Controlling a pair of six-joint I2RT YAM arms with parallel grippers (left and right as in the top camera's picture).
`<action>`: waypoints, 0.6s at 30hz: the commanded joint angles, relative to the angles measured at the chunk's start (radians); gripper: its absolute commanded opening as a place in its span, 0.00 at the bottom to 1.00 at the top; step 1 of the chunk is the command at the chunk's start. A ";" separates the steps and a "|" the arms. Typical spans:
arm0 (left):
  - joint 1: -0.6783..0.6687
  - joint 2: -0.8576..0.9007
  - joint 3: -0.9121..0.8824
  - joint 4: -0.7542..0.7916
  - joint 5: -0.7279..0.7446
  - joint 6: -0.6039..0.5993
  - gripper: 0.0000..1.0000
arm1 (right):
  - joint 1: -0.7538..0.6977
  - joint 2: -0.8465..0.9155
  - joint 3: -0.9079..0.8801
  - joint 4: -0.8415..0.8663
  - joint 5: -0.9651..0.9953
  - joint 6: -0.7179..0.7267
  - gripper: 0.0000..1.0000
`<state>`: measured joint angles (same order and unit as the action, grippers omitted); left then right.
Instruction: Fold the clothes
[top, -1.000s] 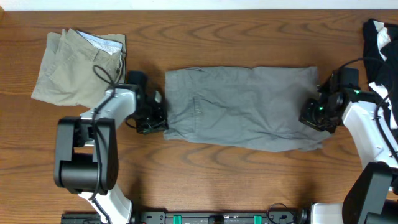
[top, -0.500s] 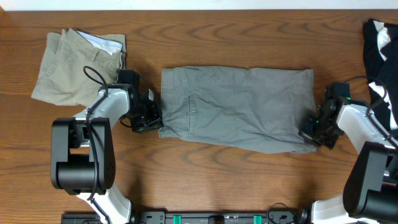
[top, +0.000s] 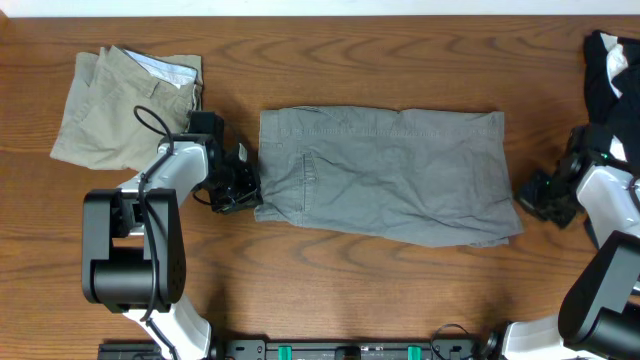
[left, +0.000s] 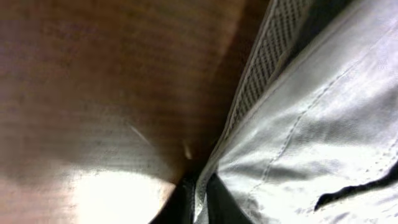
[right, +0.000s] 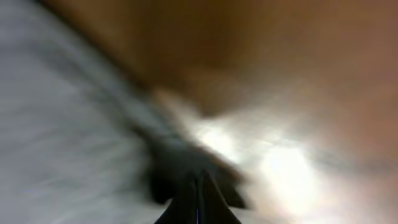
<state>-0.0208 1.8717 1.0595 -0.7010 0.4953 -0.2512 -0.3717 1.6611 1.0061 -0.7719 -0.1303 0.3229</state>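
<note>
Now: left pincer (top: 243, 188) nipping the mid-grey cotton shorts (top: 385, 175), right pincer (top: 535, 193) off them

From my left wrist camera I see the two dark fingertips (left: 219, 204) nearly together, with a thin edge of the grey cloth caught between them. Just beyond the tips a pale speckled strip of lining runs alongside the grey fabric, and a dark slit shows in the cloth lower right. From overhead, that pincer sits at the lower left edge of the shorts, touching them.

My right wrist picture is badly blurred. I can make out only the fingers pressed together with nothing between them, grey cloth on one side and brown wood on the other. The overhead view puts this pincer just off the right edge of the shorts, down near the tabletop and apart from the fabric.

The shorts lie flat and lengthwise across the middle of the brown wooden table (top: 400, 60), between the two arms. A folded pair of beige-khaki shorts (top: 120, 110) rests at the far left corner, close to the left arm. A black-and-white garment (top: 610, 70) lies at the far right edge, partly out of frame.
</note>
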 joint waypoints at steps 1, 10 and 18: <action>0.009 -0.051 0.047 -0.042 0.040 0.034 0.15 | 0.003 -0.034 0.043 0.028 -0.360 -0.170 0.01; -0.074 -0.218 0.060 0.103 0.148 0.040 0.17 | 0.154 -0.032 0.027 0.116 -0.531 -0.228 0.03; -0.279 -0.147 0.059 0.288 0.143 -0.023 0.17 | 0.423 0.065 0.011 0.233 -0.382 -0.229 0.06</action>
<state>-0.2516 1.6821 1.1130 -0.4400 0.6262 -0.2436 -0.0074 1.6730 1.0317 -0.5507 -0.5655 0.1192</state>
